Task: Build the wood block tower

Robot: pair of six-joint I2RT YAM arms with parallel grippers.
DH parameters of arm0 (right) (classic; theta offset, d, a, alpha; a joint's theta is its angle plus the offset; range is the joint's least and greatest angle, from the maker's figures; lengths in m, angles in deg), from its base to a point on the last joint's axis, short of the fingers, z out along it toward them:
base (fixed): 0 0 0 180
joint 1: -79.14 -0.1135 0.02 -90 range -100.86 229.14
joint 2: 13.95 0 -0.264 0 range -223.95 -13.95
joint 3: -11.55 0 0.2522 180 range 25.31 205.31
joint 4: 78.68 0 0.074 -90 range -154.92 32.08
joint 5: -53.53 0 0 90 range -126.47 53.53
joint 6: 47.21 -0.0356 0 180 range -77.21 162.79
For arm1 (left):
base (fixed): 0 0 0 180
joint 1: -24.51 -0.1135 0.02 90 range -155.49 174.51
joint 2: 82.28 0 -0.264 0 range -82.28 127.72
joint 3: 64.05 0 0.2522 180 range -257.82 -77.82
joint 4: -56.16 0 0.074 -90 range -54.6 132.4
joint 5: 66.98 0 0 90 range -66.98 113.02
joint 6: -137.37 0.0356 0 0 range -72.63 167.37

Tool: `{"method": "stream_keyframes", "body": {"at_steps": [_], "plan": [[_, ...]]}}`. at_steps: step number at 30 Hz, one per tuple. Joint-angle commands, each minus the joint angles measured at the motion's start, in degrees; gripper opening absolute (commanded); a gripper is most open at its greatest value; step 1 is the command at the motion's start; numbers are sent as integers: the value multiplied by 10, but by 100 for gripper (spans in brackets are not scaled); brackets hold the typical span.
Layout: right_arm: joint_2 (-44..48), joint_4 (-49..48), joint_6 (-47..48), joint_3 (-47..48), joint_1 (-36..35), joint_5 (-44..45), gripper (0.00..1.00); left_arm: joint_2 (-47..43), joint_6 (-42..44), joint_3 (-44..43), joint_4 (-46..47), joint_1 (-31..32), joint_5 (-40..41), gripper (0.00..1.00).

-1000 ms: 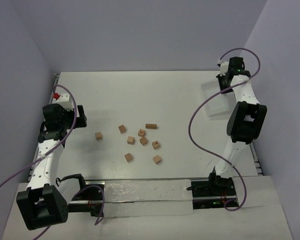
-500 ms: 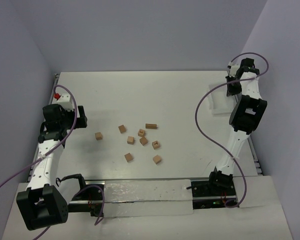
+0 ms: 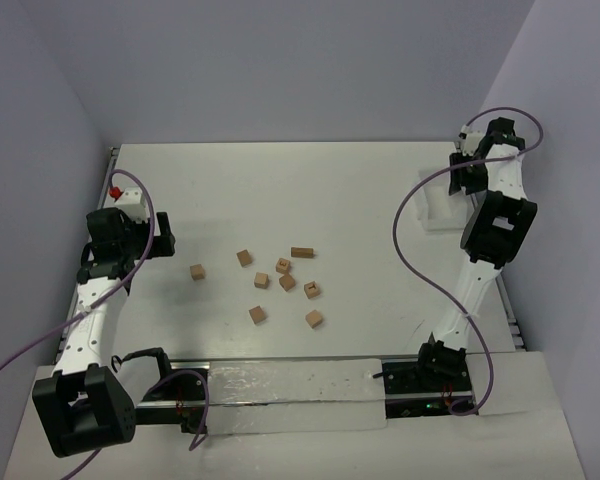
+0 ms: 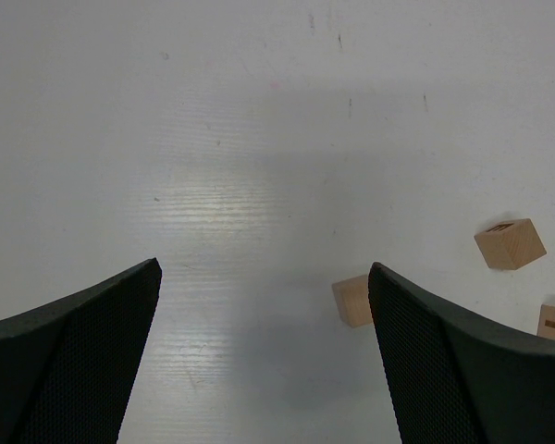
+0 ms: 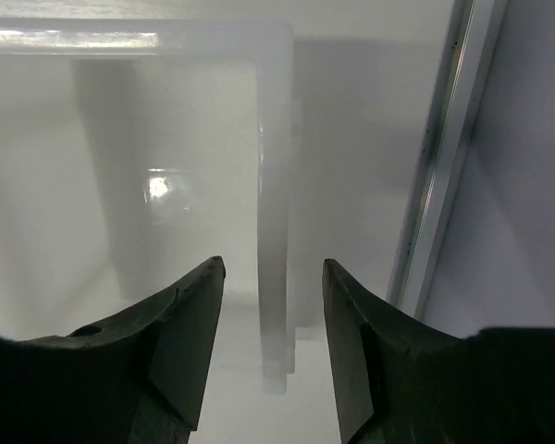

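Several small tan wood blocks lie singly around the table's middle; no tower shows in any view. My left gripper hangs open to the left of them, holding nothing. In the left wrist view the left gripper has bare table between its fingers, and one block lies just inside the right finger, with two more blocks further right. My right gripper is at the far right over the white tray. In the right wrist view the right gripper is open, astride the tray's rim wall without touching it.
A metal rail runs along the table's right edge beside the tray. A clear plastic sheet lies between the arm bases at the near edge. Purple cables loop from both arms.
My right arm swung right toward the table's edge, carrying the white tray with it, then its jaws opened off the tray's rim. The left arm and the blocks stayed still.
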Motion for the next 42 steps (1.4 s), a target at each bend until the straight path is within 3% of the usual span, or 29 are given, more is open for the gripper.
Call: {"method": "stream_keyframes", "body": {"at_steps": [1, 10, 15, 18, 24, 27, 31, 42], "plan": [[24, 17, 0, 36, 3, -15, 68, -3, 1, -8, 8, -4, -9, 99], [161, 29, -6, -27, -33, -56, 100, -25, 0, -10, 21, -4, -46, 99], [291, 29, -20, -72, -111, -59, 100, -36, 28, -27, 28, -3, -130, 99], [356, 7, -24, -132, -171, -46, 100, -13, 138, -73, -67, 2, -235, 99], [506, -97, -65, -385, -355, -24, 100, -22, 206, -38, -117, 16, -256, 99], [521, -139, -98, -503, -419, -20, 99, -52, 217, -2, -104, 30, -229, 98], [525, -183, -114, -583, -472, 3, 96, -57, 238, 25, -100, 42, -207, 96], [476, -220, -132, -628, -580, 21, 79, 38, 272, 21, -104, 57, -157, 85]]}}
